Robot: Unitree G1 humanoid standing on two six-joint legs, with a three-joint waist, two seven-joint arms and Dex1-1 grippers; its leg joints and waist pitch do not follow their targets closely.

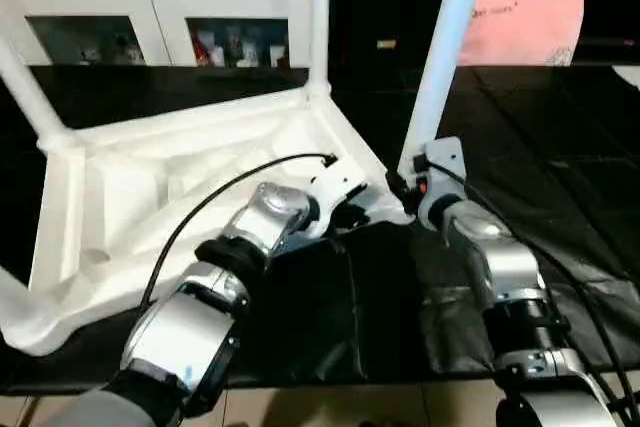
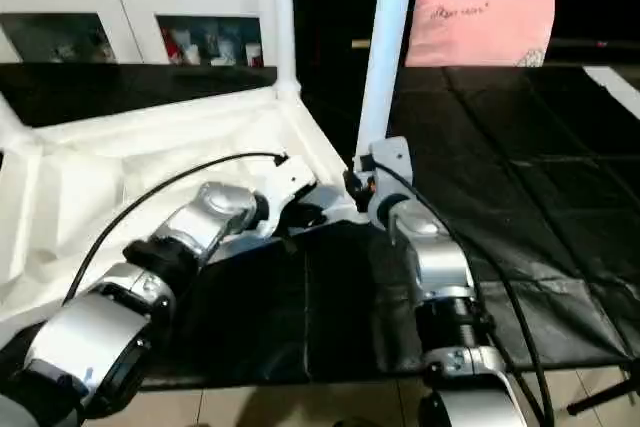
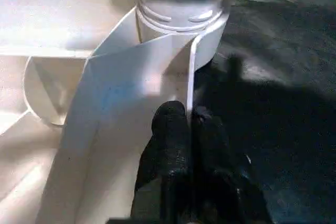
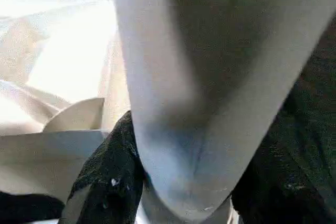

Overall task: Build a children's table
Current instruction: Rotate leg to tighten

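Left tool [image 3: 188, 129] pinching tabletop [image 1: 200, 177] rim with fingers pressed together, right tool [image 4: 178, 182] gripping upright leg [image 1: 440, 57] near its corner socket [image 3: 181, 14]

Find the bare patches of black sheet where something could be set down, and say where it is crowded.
Free: black sheet between right arm and pink pillow. Crowded: near corner, where the left gripper pinches the tabletop rim and the right gripper holds a leg.
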